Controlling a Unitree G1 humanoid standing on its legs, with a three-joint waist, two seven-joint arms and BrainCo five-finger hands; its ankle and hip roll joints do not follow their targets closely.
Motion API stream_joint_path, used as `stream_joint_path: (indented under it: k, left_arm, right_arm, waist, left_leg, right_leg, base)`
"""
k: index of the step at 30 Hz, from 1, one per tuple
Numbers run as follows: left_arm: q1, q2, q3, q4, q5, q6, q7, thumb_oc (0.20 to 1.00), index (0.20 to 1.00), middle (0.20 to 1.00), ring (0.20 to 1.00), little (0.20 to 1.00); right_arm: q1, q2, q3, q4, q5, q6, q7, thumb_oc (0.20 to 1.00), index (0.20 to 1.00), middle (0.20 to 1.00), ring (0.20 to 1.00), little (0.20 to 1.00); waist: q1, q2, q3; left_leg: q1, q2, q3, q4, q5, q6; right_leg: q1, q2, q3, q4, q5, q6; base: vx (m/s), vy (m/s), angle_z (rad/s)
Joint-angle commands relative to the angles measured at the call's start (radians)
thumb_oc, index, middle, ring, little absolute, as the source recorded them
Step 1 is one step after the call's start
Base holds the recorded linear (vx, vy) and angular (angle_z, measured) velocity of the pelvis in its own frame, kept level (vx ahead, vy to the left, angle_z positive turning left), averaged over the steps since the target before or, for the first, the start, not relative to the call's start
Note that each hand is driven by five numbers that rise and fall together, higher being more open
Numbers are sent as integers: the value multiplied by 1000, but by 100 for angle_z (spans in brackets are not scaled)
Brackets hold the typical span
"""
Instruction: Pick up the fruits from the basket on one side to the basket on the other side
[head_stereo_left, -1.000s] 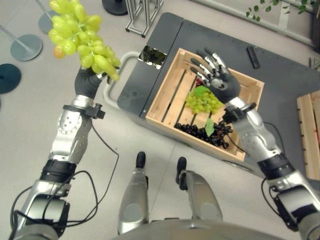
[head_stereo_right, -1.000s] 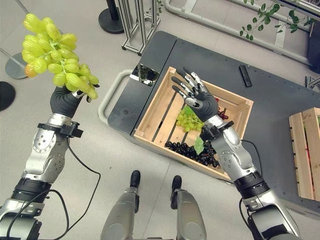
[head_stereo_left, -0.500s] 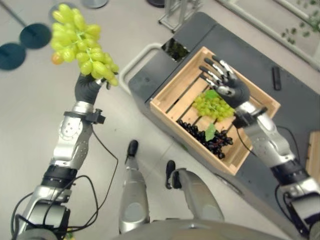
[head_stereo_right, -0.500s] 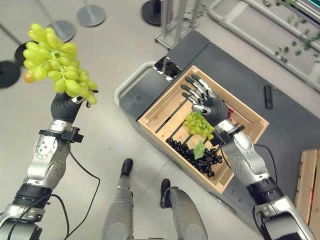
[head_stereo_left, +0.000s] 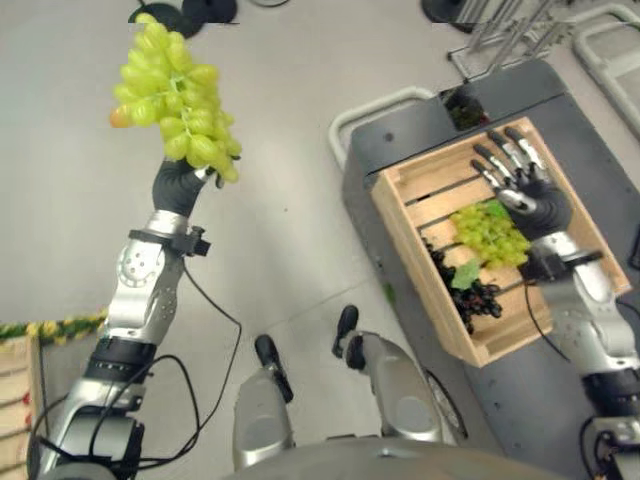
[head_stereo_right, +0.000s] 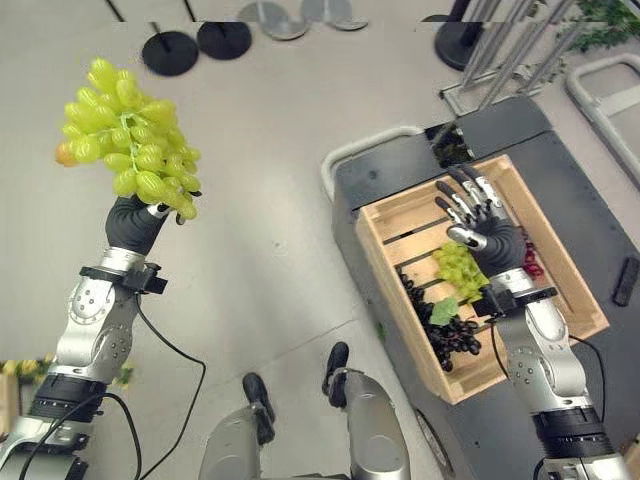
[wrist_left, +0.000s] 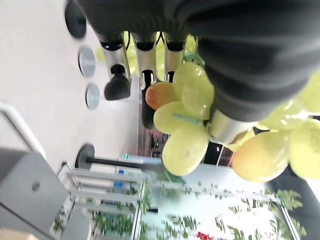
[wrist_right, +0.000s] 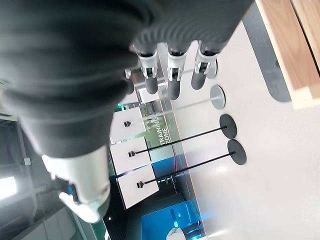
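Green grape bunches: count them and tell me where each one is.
2. One green grape bunch is held up over the floor in the left hand. The other lies in the wooden crate, under the open right hand. More may be hidden beneath it.

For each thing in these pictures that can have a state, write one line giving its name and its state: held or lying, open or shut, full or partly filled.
Left hand: shut on the raised green grape bunch.
Raised green grape bunch: held up over the floor, clear of the crate.
Right hand: open, fingers straight, above the crate, holding nothing.
Wooden crate: open-topped, partly filled.
Second green grape bunch: lying in the crate.
Dark grapes: lying in the crate.
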Motion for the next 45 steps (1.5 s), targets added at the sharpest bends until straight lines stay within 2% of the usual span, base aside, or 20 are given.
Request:
stream_joint_path:
  k: [1,10,11,12,13,15,16,17,18,19,20,21,22,23,24,26,27,37,39,45]
  left_arm:
    - [6,47,108,-90,33,-86,12,200,200,200,200,200]
    - [70,53,182,-97,51,-96,34,200,200,200,200,200]
    - [70,54,177,-91,59,-98,42,200,200,200,200,200]
    - [70,54,176,-91,59,-98,43,200,200,200,200,200]
    - [66,57,166,-95,67,-98,46,200,200,200,200,200]
    - [62,56,159,-96,71,-97,47,200,200,200,200,200]
    - [42,53,137,-85,71,-99,50,200,200,200,200,200]
    - [41,53,137,-85,71,-100,50,200,200,200,200,200]
    - [25,38,115,-78,71,-102,51,200,200,200,200,200]
    - [24,38,114,-78,71,-102,51,200,200,200,200,200]
    - [4,25,101,-69,80,-102,55,200,200,200,200,200]
    - [3,25,101,-69,80,-102,56,200,200,200,200,200]
    - [-11,22,97,-61,92,-104,68,200,200,200,200,200]
    - [-12,22,97,-61,92,-104,68,200,200,200,200,200]
    - [-39,20,73,-55,81,-104,66,200,200,200,200,200]
    - [-47,14,64,-47,82,-105,62,200,200,200,200,200]
    - [-56,0,54,-38,92,-108,66,200,200,200,200,200]
    - [-56,-31,33,-44,108,-100,87,200,200,200,200,200]
    - [-59,-38,25,-51,111,-96,94,200,200,200,200,200]
    - [-49,-55,28,-56,119,-95,108,200,200,200,200,200]
  right_arm:
    - [-8,-14,-6,-82,-57,-55,4,1000,1000,1000,1000,1000]
    - [-39,13,24,-52,-53,-50,-9,1000,1000,1000,1000,1000]
    - [-51,21,31,-46,-66,-52,-24,1000,1000,1000,1000,1000]
    - [-51,21,31,-46,-66,-53,-24,1000,1000,1000,1000,1000]
    - [-43,27,26,-40,-80,-55,-36,1000,1000,1000,1000,1000]
    - [-37,28,25,-44,-97,-53,-36,1000,1000,1000,1000,1000]
    - [-39,32,29,-32,-115,-56,-42,1000,1000,1000,1000,1000]
    - [-39,32,29,-31,-115,-57,-41,1000,1000,1000,1000,1000]
    - [-25,32,18,-23,-122,-61,-42,1000,1000,1000,1000,1000]
    - [-25,32,17,-23,-122,-61,-42,1000,1000,1000,1000,1000]
    - [-16,29,5,-17,-130,-65,-44,1000,1000,1000,1000,1000]
    - [-16,29,5,-17,-130,-65,-44,1000,1000,1000,1000,1000]
    - [-20,29,5,-7,-135,-68,-44,1000,1000,1000,1000,1000]
    - [-21,29,6,-6,-135,-68,-44,1000,1000,1000,1000,1000]
    - [-13,23,-1,-3,-136,-70,-49,1000,1000,1000,1000,1000]
    - [-8,22,-11,-7,-135,-72,-49,1000,1000,1000,1000,1000]
    - [-4,31,-20,-7,-127,-82,-51,1000,1000,1000,1000,1000]
    - [-32,44,-30,21,-117,-100,-77,1000,1000,1000,1000,1000]
    - [-46,44,-32,24,-111,-110,-89,1000,1000,1000,1000,1000]
    - [-51,56,-32,30,-112,-115,-94,1000,1000,1000,1000,1000]
  waist:
    - [21,3,-47]
    - [68,29,-69]
    - [84,41,-76]
    - [83,40,-76]
    - [79,48,-76]
    - [71,52,-71]
    - [46,71,-46]
    - [49,69,-47]
    - [23,72,-54]
    - [23,74,-57]
    - [3,64,-65]
    - [1,65,-66]
    - [-15,59,-67]
    - [-16,58,-69]
    - [-46,51,-75]
    - [-48,36,-85]
    - [-37,19,-84]
    - [-23,27,-96]
    - [-17,30,-106]
    - [1,31,-123]
  left_leg:
    - [-91,21,-43,124,-27,24]
    - [-94,-47,-100,131,-78,64]
    - [-81,-84,-119,148,-114,91]
    - [-81,-87,-119,149,-116,94]
    - [-54,-140,-145,148,-149,128]
    - [-40,-172,-161,146,-160,148]
    - [-32,-198,-196,143,-131,177]
    - [-34,-199,-192,145,-132,178]
    - [-28,-222,-249,131,-125,173]
    - [-30,-220,-250,126,-119,172]
    - [-18,-244,-288,108,-122,154]
    - [-20,-244,-290,104,-115,154]
    - [-17,-255,-338,101,-127,140]
    - [-21,-256,-338,99,-122,140]
    - [-10,-278,-400,84,-123,132]
    - [-18,-284,-415,86,-117,125]
    - [-32,-283,-455,106,-113,115]
    - [-54,-223,-541,93,-74,66]
    - [-61,-195,-581,73,-46,47]
    - [-60,-164,-629,9,5,19]
  right_leg:
    - [107,-83,-68,-34,-16,159]
    - [135,-139,-82,-27,9,191]
    - [138,-186,-83,57,4,209]
    - [136,-192,-81,65,1,212]
    - [113,-244,-31,183,72,242]
    - [100,-262,20,243,100,250]
    - [22,-207,149,354,126,227]
    - [16,-208,154,359,123,227]
    - [-25,-111,261,305,52,211]
    - [-26,-108,258,298,58,209]
    - [-35,-83,287,136,20,201]
    - [-33,-82,284,127,28,200]
    - [-56,-64,364,-9,57,221]
    - [-58,-64,364,-16,64,221]
    - [-68,15,524,-41,74,245]
    - [-43,18,550,-67,82,244]
    - [-19,19,535,-74,76,226]
    - [11,38,430,-34,15,189]
    - [46,53,379,-50,-4,170]
    - [84,78,331,-93,-14,150]
  base:
    - [8,151,3]
    - [70,176,15]
    - [150,267,22]
    - [277,455,28]
    - [130,217,27]
    - [111,296,55]
    - [29,256,66]
    - [-5,143,84]
    - [24,-7,69]
    - [167,-34,91]
    - [130,-30,78]
    - [264,-165,89]
    - [112,-136,67]
    - [222,-238,60]
    - [82,-101,54]
    - [105,-206,129]
    - [81,-250,162]
    - [21,-238,68]
    - [-8,-397,61]
    - [-13,-170,68]
